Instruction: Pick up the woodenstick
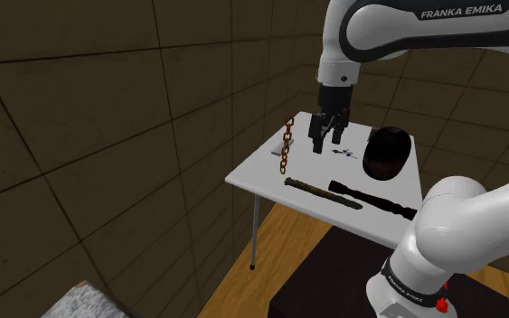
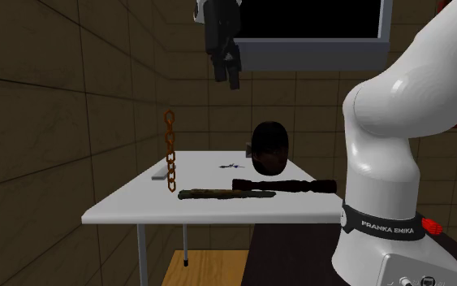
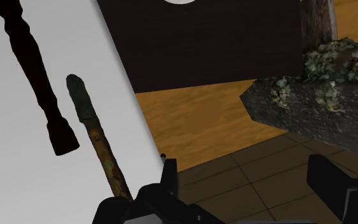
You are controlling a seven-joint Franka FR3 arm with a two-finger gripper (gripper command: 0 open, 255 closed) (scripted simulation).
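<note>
Woodenstick (image 1: 320,191) lay flat near the white table's (image 1: 258,175) edge, just beside a black turned baton (image 1: 374,201) (easily mistaken for it), so the empty gripper (image 1: 329,144), fingers apart well above, ought to descend centred, straddling its mottled shaft.

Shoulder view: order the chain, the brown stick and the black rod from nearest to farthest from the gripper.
1. Chain, upright, just left of the gripper.
2. Brown stick, lying below the gripper.
3. Black rod, lower right, beyond the stick.
</note>
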